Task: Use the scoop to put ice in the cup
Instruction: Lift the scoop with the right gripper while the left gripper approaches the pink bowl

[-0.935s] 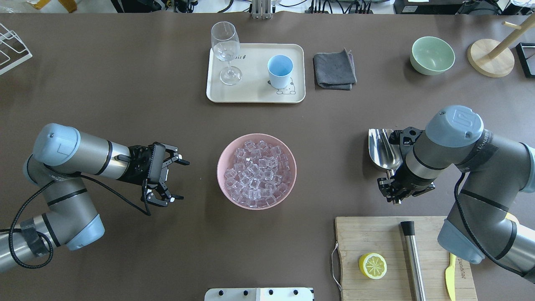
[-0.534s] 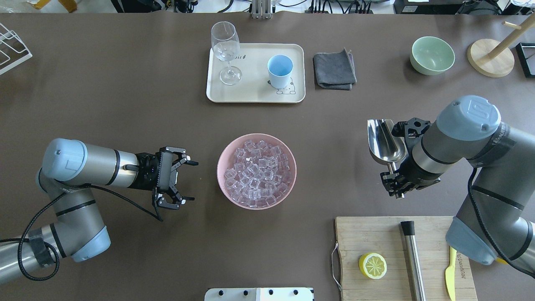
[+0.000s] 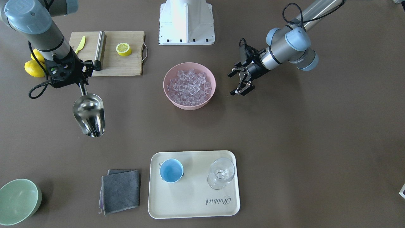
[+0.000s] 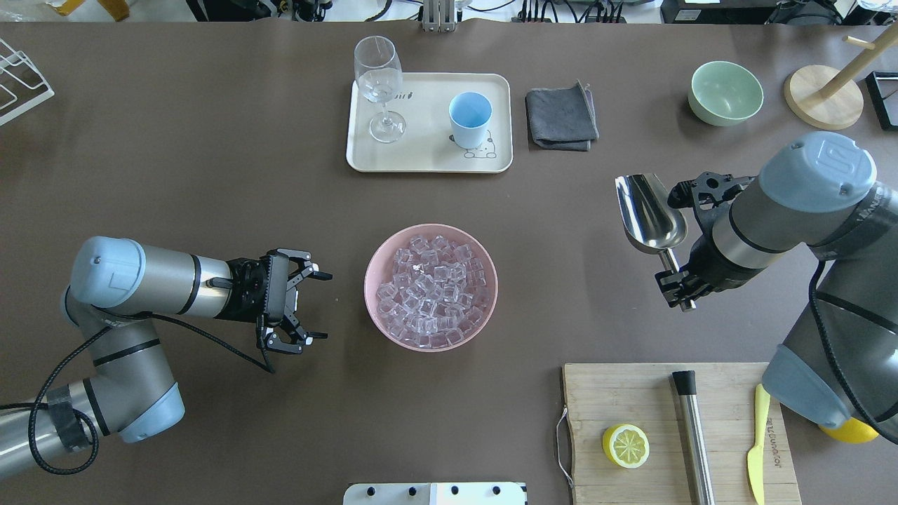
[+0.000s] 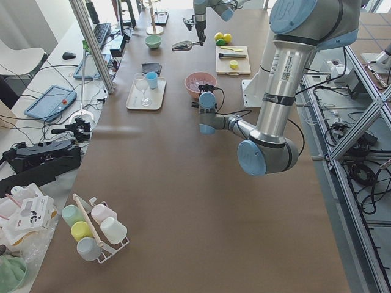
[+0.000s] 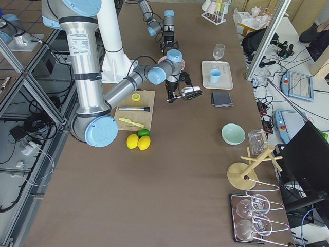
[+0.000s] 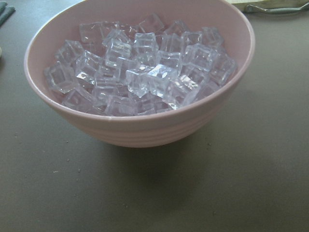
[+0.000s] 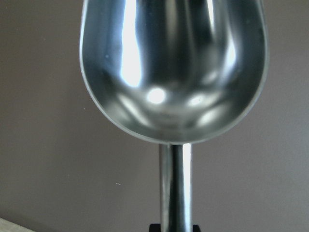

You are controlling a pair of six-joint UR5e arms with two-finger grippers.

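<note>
Clear ice cubes [image 4: 431,291] fill a pink bowl [image 4: 374,270] at the table's middle; they also show in the left wrist view [image 7: 145,77]. My right gripper [image 4: 679,289] is shut on the thin handle of the steel scoop [image 4: 649,212] and holds it empty above the table, right of the bowl; its trough fills the right wrist view [image 8: 174,67]. My left gripper [image 4: 316,305] is open and empty just left of the bowl. The light-blue cup [image 4: 469,119] stands empty on a cream tray [image 4: 428,158] at the far side.
A stemmed glass [image 4: 379,88] shares the tray. A grey cloth [image 4: 561,117] and a pale-green bowl [image 4: 726,92] lie to the right. A wooden board [image 4: 617,393] near my right arm bears a lemon half [image 4: 625,445], a steel cylinder [image 4: 693,431] and a yellow knife [image 4: 755,449].
My right gripper has lifted the scoop and carried it farther from me and slightly right. My left gripper moved toward the pink bowl, then held nearly still.
</note>
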